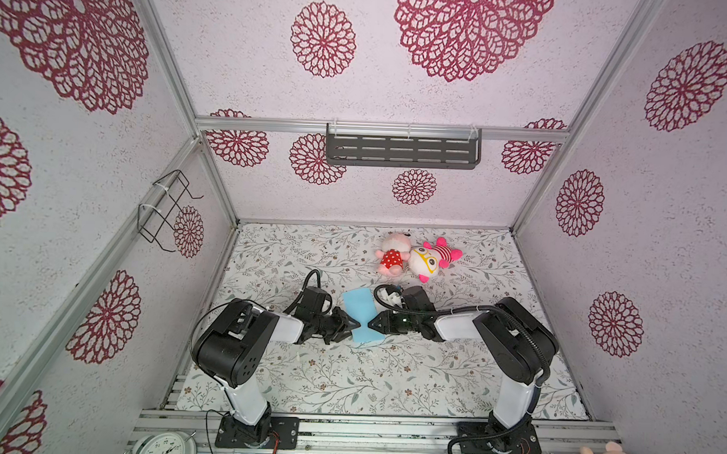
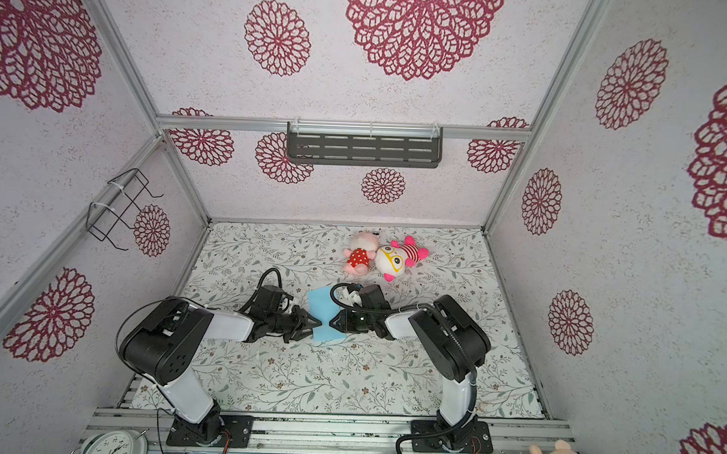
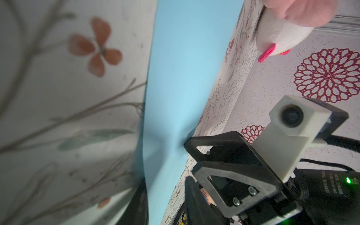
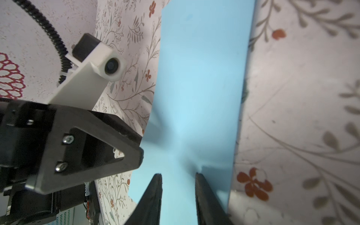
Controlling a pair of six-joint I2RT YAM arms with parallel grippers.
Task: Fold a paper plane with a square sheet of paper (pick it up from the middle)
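- Tabletop under a white cloth printed with grey leaves and small red flowers [image 1: 348, 381], seen from above.
- Black two-fingered left gripper [image 1: 353, 322] reaches in from the left. Its tips rest against the left side edge of a thin light-blue sheet of paper [image 1: 357, 302], about halfway along that edge.
- In the left wrist view, the left gripper's fingers [image 3: 140, 206] stand partly open with blue paper showing in the gap. Whether they pinch the sheet cannot be told.
- In both top views the sheet [image 2: 321, 303] lies at the middle of the table, between the two grippers. It shows as an oblong, longer than it is wide.
- Its long axis runs from the near edge of the table towards the back wall, with the far end leaning a little to the left. The gripper tips cover its middle on both sides, so it looks waisted there.
- Both wrist views show the paper nearly flat where the tips meet it.
- Black two-fingered right gripper [image 1: 371, 322] reaches in from the right, tip to tip with the left one across the sheet.
- In the right wrist view its fingers [image 4: 153, 198] are also partly open, a modest gap apart. Their tips are on the blue paper, with a small shadow beside one of them.
- Beyond the sheet and to its right, near the back wall, lies a pink plush doll in a red white-spotted dress [image 1: 391, 259]. It touches a white-faced plush toy with yellow glasses and pink stripes [image 1: 426, 261].
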